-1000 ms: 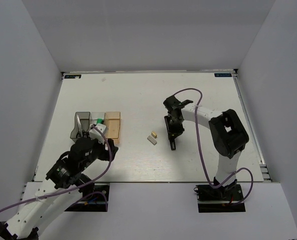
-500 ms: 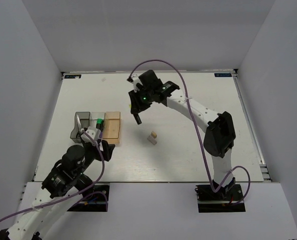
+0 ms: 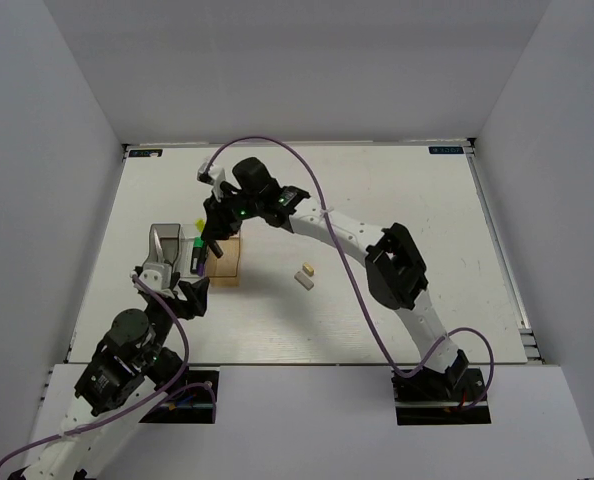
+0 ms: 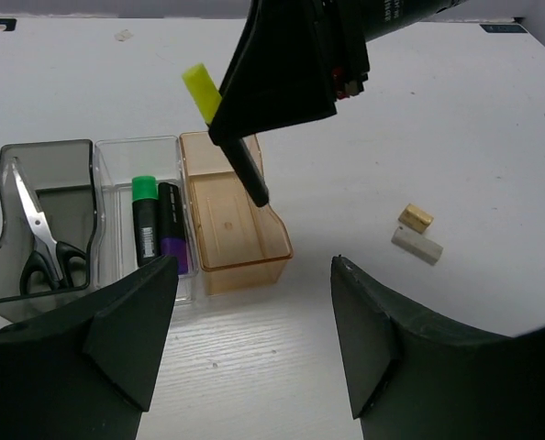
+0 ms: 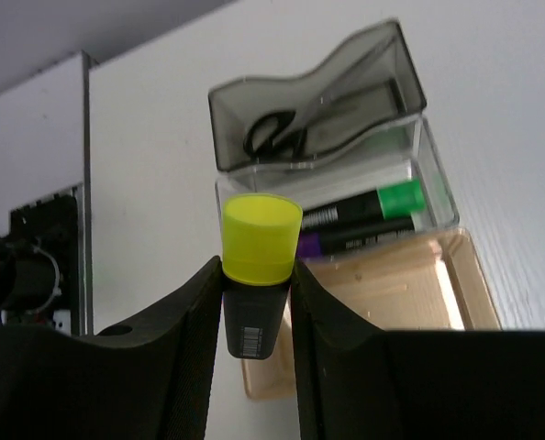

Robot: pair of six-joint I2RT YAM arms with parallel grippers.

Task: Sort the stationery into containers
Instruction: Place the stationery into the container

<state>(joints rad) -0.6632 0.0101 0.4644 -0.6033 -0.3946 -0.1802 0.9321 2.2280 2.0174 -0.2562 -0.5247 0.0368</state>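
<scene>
Your white wood-grain bench (image 3: 397, 200) stands between plain white walls (image 3: 297, 60); its blue corner label (image 3: 445, 150) is too small to read. Your right gripper (image 5: 257, 280) is clenched on the yellow highlighter (image 5: 261, 240) above the tan box (image 4: 254, 264); the eraser blocks (image 4: 417, 245) lie at its 3 o'clock. The left gripper (image 4: 252, 302) is released.

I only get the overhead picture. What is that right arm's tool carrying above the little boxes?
Observer: The right tool is shut on a yellow-capped highlighter, cap toward its wrist camera.
Operator: What's inside the boxes?
Observer: The clear box holds a green highlighter and a purple highlighter, side by side.
Operator: And the tan one?
Observer: The tan box has nothing in it; the left wrist view shows its bare floor.
</scene>
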